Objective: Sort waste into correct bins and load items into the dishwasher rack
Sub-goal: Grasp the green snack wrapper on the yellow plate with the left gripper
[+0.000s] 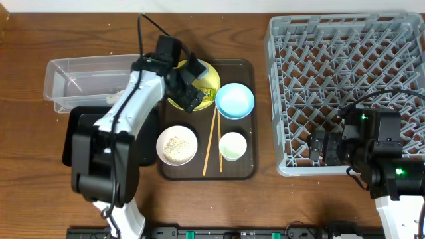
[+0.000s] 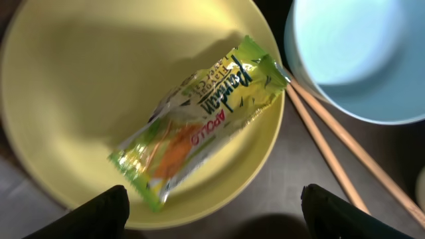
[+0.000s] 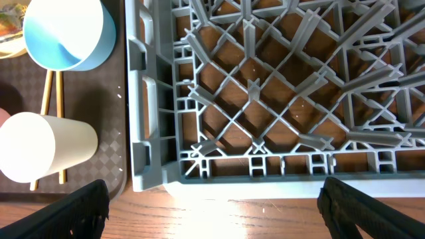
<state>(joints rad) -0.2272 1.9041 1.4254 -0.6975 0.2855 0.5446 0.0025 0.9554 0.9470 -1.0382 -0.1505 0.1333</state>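
Locate the snack wrapper (image 2: 199, 123) on the yellow plate (image 2: 86, 86); it lies flat and diagonal across the plate's well, one end reaching the rim nearest the light blue bowl (image 2: 358, 53). Identify it by its glossy, crinkled film; the body is yellow-green with an orange patch near the middle, dark script along one side and red lettering reading "APOLLO". The left gripper (image 2: 222, 216) hangs over the plate with its fingers spread wide to either side of the wrapper's lower end; it grasps nothing. Note the two chopsticks (image 2: 332, 153) lying side by side on the brown serving tray (image 1: 246, 169), between plate and blue bowl. The white bowl (image 1: 176, 145) holding rice grains and the small white cup (image 1: 232, 146) sit on the same tray. The right gripper (image 3: 212, 206) is released, jaws wide, over the near left corner of the dishwasher rack (image 1: 345, 66). The clear tub (image 1: 86, 79) and black tray (image 1: 73, 133) sit left of the serving tray.
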